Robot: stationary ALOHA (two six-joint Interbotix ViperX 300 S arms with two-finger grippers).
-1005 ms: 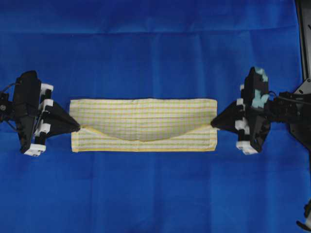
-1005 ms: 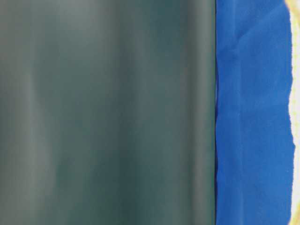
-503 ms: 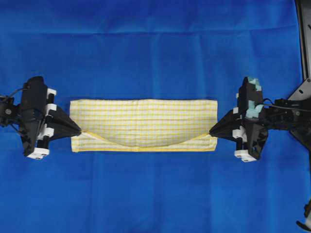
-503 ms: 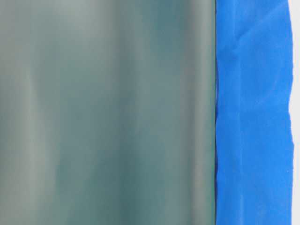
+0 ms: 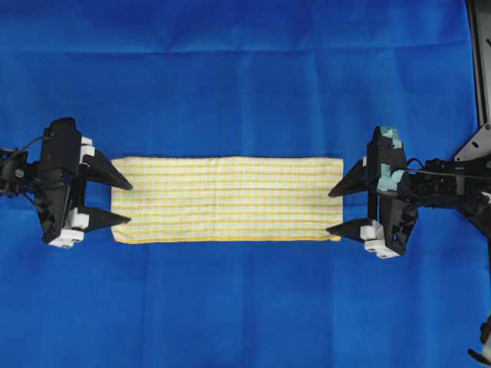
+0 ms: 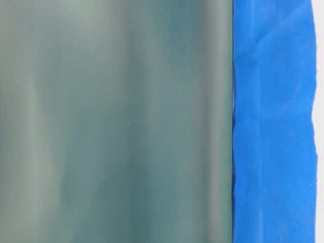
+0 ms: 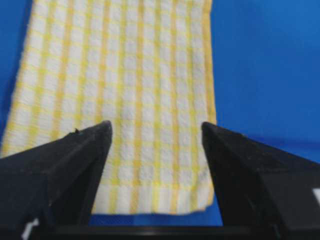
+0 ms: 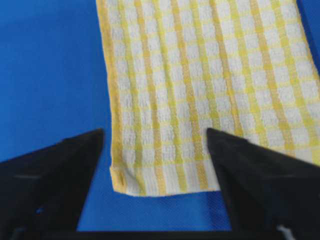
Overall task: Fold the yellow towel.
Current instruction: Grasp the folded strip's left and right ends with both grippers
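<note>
One fold looks done: the yellow towel [image 5: 227, 199] is laid flat as a long strip on the blue cloth [image 5: 245, 77]. Nothing is gripped; left gripper [image 5: 123, 202] and right gripper [image 5: 335, 209] are spread wide at its ends. Probably another fold is needed, though layers can't be counted.

Left wrist view. The yellow towel [image 7: 125, 95] lies flat on the blue cloth [image 7: 265, 70], running from the top edge of the frame down toward the camera. Weave: white squares crossed by thin yellow stripes, slightly soft in focus. Its near short edge, with a paler hem band, sits low in the frame; the near right corner curls slightly. The left gripper [image 7: 156, 135] has both black fingers [image 7: 65, 170] spread wide, one at each lower corner of the frame. The towel's near end lies between them, gripped by neither. Blue cloth shows on both sides, more on the right.
</note>
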